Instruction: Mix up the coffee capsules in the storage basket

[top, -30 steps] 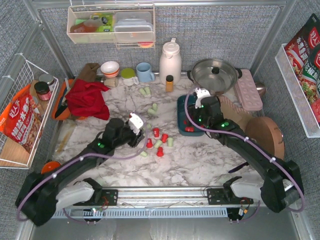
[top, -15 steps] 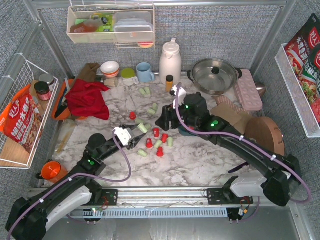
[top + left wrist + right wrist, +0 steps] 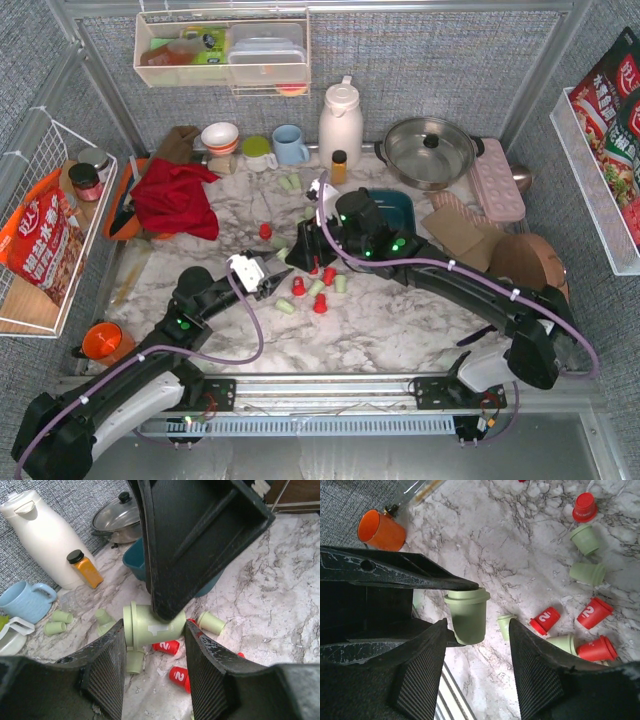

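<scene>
Counting from the biggest down: one dark teal rectangular plastic storage basket (image 3: 402, 203) sits toward the back of the table, just behind my right wrist. I cannot make out what lies in it.

Next come my two grippers, which meet over the middle of the table. My left gripper (image 3: 274, 268) pinches one pale mint green tapered plastic coffee capsule (image 3: 155, 627) end to end, rim to base. My right gripper (image 3: 477, 622) has its jaws partly apart on either side of that same capsule, with a gap showing on one side.

Loose on the table, outside the basket, I count five bright red capsules (image 3: 320, 304) and at least eight mint capsules (image 3: 340, 284). Most are clustered by my fingertips.

Underneath is a white marble-patterned tabletop (image 3: 400, 320). Grey woven walls (image 3: 420, 60) in a metal frame close it in.
</scene>
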### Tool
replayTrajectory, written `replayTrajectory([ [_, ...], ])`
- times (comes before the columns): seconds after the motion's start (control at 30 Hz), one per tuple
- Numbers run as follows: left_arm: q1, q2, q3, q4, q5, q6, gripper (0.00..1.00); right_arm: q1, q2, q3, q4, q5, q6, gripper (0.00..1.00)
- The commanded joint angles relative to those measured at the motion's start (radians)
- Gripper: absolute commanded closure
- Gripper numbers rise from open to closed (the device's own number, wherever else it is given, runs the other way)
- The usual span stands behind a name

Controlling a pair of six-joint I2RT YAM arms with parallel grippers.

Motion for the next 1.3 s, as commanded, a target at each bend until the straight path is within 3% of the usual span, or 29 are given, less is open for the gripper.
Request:
replayTrajectory([
  [0.0,-0.001,0.006,0.011,0.043,0.011,0.001,0.58,0.008,0.018,0.003,0.044,-0.018,-0.002,0.44],
  [0.17,-0.001,0.011,0.015,0.042,0.017,-0.002,0.58,0.016,0.046,-0.005,0.073,-0.027,0.014,0.48],
  [0.37,-0.001,0.010,0.019,0.032,0.009,-0.005,0.58,0.024,0.075,-0.004,0.094,-0.047,0.037,0.64],
  [0.53,-0.001,0.010,0.038,-0.009,-0.007,-0.013,0.48,0.025,0.064,-0.017,0.099,-0.022,0.047,0.78],
  [0.63,-0.001,0.018,0.052,-0.029,-0.014,-0.029,0.30,0.022,0.033,-0.036,0.096,0.033,0.038,0.83],
  [0.7,-0.001,0.026,0.059,-0.039,-0.014,-0.040,0.03,0.015,0.002,-0.052,0.084,0.086,0.021,0.85],
  [0.73,-0.001,0.031,0.066,-0.049,-0.017,-0.048,0.01,0.009,-0.013,-0.060,0.075,0.120,0.008,0.86],
  [1.1,-0.001,0.202,0.270,-0.374,-0.118,-0.113,0.01,-0.101,-0.192,-0.242,-0.028,0.689,-0.253,0.87],
  [1.27,-0.001,0.296,0.329,-0.471,-0.135,-0.124,0.01,-0.222,-0.179,-0.324,0.052,0.685,-0.303,0.86],
])
